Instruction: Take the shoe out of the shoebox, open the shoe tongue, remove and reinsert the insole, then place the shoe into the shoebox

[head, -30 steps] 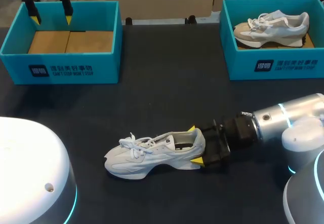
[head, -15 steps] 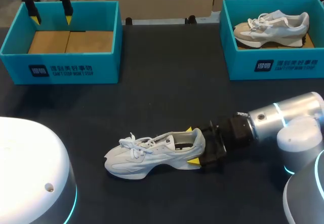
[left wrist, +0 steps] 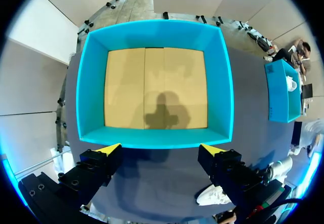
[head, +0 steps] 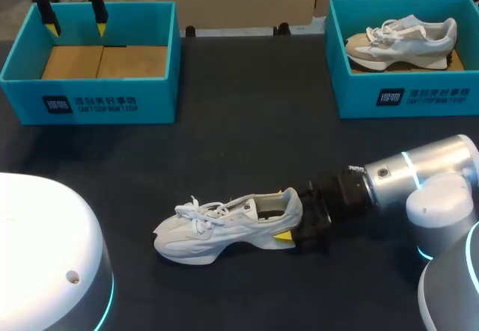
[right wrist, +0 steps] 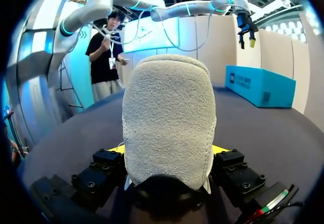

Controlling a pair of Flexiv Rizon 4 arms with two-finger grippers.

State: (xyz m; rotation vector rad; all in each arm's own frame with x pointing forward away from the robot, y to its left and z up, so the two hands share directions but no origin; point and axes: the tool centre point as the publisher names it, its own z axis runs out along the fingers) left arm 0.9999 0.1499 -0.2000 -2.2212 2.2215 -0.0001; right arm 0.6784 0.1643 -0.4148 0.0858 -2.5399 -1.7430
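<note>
Here, my right gripper (head: 286, 213) lies low over the dark table (head: 247, 144), its yellow-tipped fingers pressed against both sides of the heel of the pale grey shoe (head: 217, 230). The shoe stands on its sole near the table's front, toe pointing toward my left. My left gripper (head: 75, 18) hangs with fingers spread wide above the far-left teal shoebox (head: 90, 102).

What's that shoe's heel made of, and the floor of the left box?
Shoe heel: soft nubby fabric, maybe terry or fleece, going by its looped, matte texture. Box floor: probably plain cardboard; it is tan and matte, with flap seams.
</note>
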